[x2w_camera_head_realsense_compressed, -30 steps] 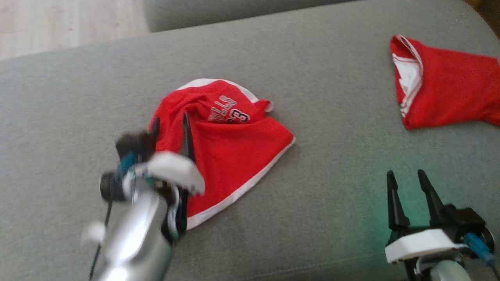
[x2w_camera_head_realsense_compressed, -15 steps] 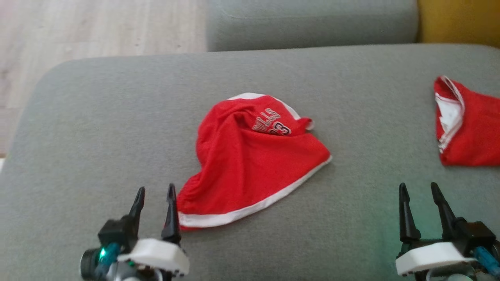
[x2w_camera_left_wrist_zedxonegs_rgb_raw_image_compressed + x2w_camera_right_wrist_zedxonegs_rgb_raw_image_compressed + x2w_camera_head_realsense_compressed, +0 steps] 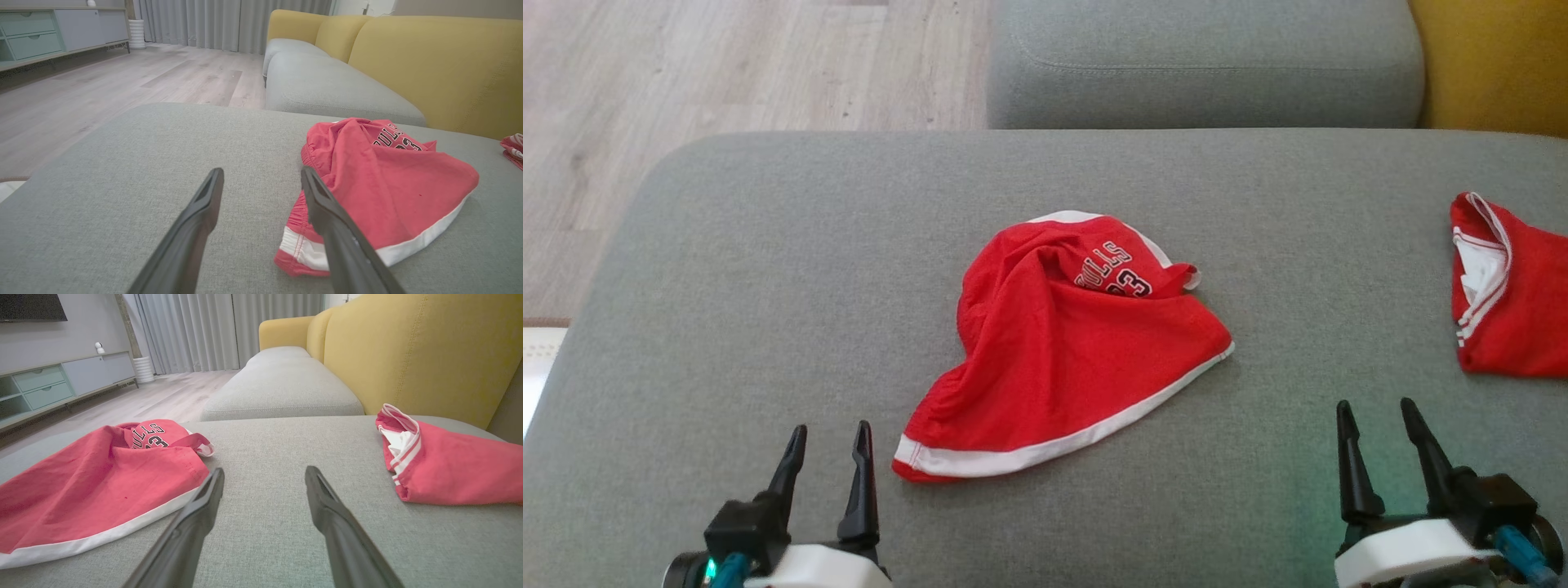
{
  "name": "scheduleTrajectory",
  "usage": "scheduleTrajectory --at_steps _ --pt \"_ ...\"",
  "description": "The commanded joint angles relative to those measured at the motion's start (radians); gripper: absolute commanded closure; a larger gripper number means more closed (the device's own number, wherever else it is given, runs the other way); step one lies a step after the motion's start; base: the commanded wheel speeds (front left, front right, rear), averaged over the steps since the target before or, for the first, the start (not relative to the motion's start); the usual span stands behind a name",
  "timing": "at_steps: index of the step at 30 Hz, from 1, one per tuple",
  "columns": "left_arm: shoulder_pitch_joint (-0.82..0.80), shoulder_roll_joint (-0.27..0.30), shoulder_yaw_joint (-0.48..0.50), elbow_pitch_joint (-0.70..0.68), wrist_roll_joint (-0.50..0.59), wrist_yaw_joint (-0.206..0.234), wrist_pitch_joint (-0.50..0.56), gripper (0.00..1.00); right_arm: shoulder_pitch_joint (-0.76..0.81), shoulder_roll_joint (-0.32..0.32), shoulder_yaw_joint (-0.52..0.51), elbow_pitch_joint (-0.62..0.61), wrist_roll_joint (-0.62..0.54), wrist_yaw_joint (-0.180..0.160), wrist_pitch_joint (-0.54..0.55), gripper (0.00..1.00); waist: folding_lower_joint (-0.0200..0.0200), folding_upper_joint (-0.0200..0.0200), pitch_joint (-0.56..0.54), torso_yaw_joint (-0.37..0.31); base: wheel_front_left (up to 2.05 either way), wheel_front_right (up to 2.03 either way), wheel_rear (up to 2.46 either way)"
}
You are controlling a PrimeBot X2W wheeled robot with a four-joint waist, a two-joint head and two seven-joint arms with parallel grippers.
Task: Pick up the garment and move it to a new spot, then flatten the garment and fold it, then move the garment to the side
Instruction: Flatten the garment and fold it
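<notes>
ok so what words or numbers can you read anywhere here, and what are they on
"ULLS": printed on the crumpled red garment mid-cushion; any letter before it is lost in a fold.
"23": just below that word, same cloth, partly creased.
The second red garment shows no readable text.

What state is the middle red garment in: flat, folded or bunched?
Bunched, not neatly folded. The red garment lies rumpled on the grey cushion, creases crossing its lettering.

Bare cushion [image 3: 768, 286] open around the garment [image 3: 1062, 351]; second red cloth [image 3: 1515, 302] lies far right.

Home living room: sofa [image 3: 408, 355], curtains [image 3: 184, 330], TV cabinet [image 3: 61, 384].
</notes>
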Motion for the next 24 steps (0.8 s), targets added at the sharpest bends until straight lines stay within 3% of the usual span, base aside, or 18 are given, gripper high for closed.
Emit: scheduleTrajectory --at_steps 1,24 --pt "-0.035 -0.008 0.040 -0.038 0.013 -0.010 -0.012 0.00 -0.013 -0.007 0.031 -0.024 0.009 0.007 -0.011 0.00 0.0000 0.0000 0.002 -0.006 0.00 0.00 0.00" --pt "-0.046 -0.032 0.084 -0.003 0.054 -0.062 -0.012 0.00 -0.018 -0.007 0.045 -0.011 0.020 0.007 -0.011 0.00 0.0000 0.0000 0.010 -0.036 0.00 0.00 0.00"
